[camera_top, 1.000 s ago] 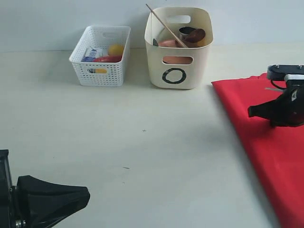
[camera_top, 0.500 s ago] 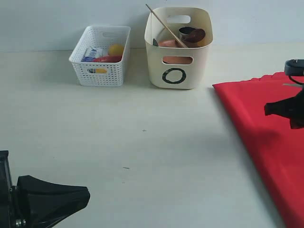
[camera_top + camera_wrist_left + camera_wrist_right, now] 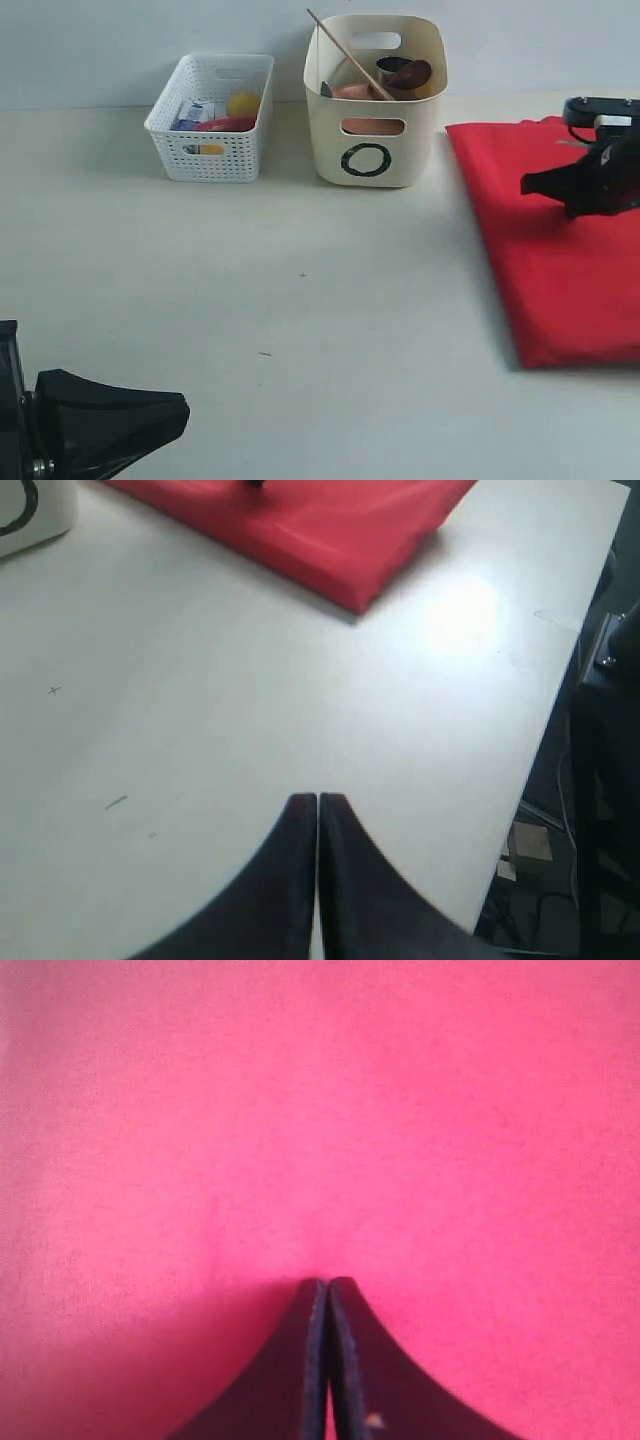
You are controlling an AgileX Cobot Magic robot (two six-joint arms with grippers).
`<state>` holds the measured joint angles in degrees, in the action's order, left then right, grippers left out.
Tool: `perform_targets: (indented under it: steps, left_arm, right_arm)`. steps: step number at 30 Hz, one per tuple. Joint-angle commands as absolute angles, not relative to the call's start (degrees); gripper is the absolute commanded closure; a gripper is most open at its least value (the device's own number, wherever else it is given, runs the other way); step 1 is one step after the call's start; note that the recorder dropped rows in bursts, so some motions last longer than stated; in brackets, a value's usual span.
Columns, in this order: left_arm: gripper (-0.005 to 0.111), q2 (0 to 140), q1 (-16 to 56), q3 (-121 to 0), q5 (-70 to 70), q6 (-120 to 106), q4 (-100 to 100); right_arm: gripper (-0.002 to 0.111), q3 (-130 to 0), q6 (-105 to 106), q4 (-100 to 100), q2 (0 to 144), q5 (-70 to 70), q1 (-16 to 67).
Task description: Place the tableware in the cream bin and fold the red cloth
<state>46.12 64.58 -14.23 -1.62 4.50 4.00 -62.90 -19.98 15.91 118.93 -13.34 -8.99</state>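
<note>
Red fabric sheet (image 3: 545, 270), lying folded at the right of your exterior view, beside the tall cream plastic tub (image 3: 330, 130).
Your left gripper (image 3: 317, 798) and right gripper (image 3: 327, 1282) both have jaws pressed together.

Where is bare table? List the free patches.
Widest bare table: in front of the white basket and cream bin, left of the red cloth. Narrow gap between basket and bin. Crowded: both containers' insides; the cloth covers the right side.

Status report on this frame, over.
Left tool shut over table. Right tool shut at red cloth. Tableware in cream bin. No obstruction seen.
</note>
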Motion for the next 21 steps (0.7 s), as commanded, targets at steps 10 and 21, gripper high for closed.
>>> perform_targets:
  steps: [10, 21]
  left_arm:
    - [0.104, 46.01, 64.44, -13.83, -0.85, 3.35, 3.55]
    - [0.104, 46.01, 64.44, -13.59, -0.74, 4.97, 3.78]
  right_arm:
    - [0.108, -77.5, -11.54, 11.75, 119.23, -34.66, -2.36]
    - [0.108, -62.48, -14.07, 13.71, 113.69, -29.7, -9.49]
